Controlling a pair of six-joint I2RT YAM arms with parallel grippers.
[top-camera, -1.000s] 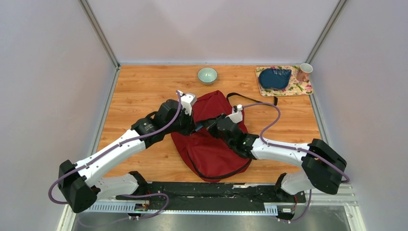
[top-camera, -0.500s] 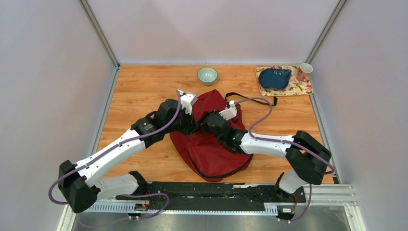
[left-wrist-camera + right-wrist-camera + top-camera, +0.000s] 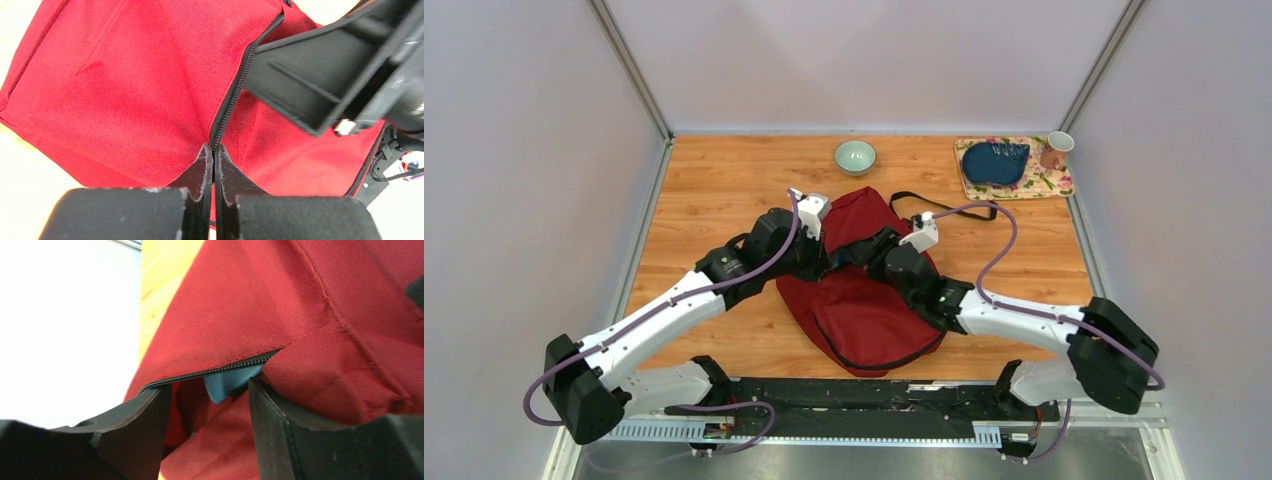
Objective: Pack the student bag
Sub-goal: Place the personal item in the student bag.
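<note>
Where the two grippers meet, one student bag is found lying beneath them. Left gripper: pressed fully closed, red fabric pinched at the zipper end. Right gripper: jaws parted, nothing gripped, zipper gap just ahead. Noted beyond: one bowl, one floral mat, one pouch, one cup.

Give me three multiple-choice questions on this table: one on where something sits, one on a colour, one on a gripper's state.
1. The pouch on the floral mat is: A dark blue; B yellow; C white.
2. The green bowl sits: A on the mat; B beyond the student bag, toward the far edge; C inside the bag.
3. The right gripper is: A shut on the bowl; B open; C shut on a strap.
A, blue against the flowers; B, it stands alone past the bag; B, its fingers stand apart.
</note>
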